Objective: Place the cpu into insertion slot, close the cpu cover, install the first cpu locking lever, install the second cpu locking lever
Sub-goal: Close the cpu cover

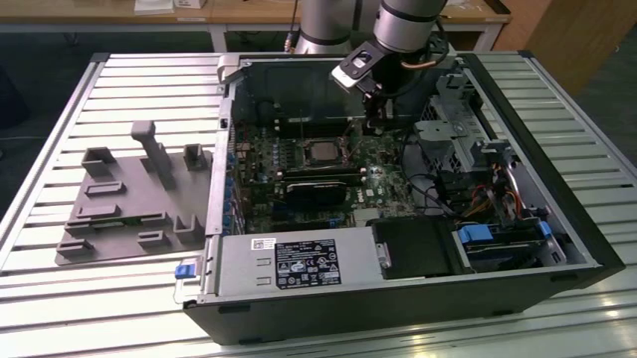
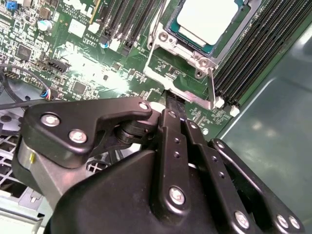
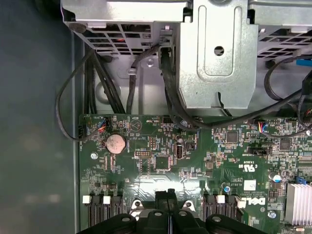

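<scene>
The cpu (image 2: 207,18) lies flat in the insertion slot (image 2: 171,24), its pale metal top showing through the window of the cpu cover (image 2: 202,62), which is down over it. A thin metal lever (image 2: 212,85) runs along one side of the socket. My gripper (image 2: 170,103) is shut, its black fingertips pressed together just off the socket's edge, close to the lever's end; whether they touch it I cannot tell. In the exterior view the gripper (image 1: 375,125) hangs inside the open computer case to the right of the cpu (image 1: 316,151). The first wrist view has the fingertips (image 3: 163,196) together over the green board.
Black memory slots (image 2: 253,53) flank the socket. A metal drive cage (image 3: 217,53) and black cables (image 3: 105,87) sit beyond the board. The case walls (image 1: 229,134) close in the work area. A grey fixture plate (image 1: 130,201) lies on the slatted table at the exterior view's left.
</scene>
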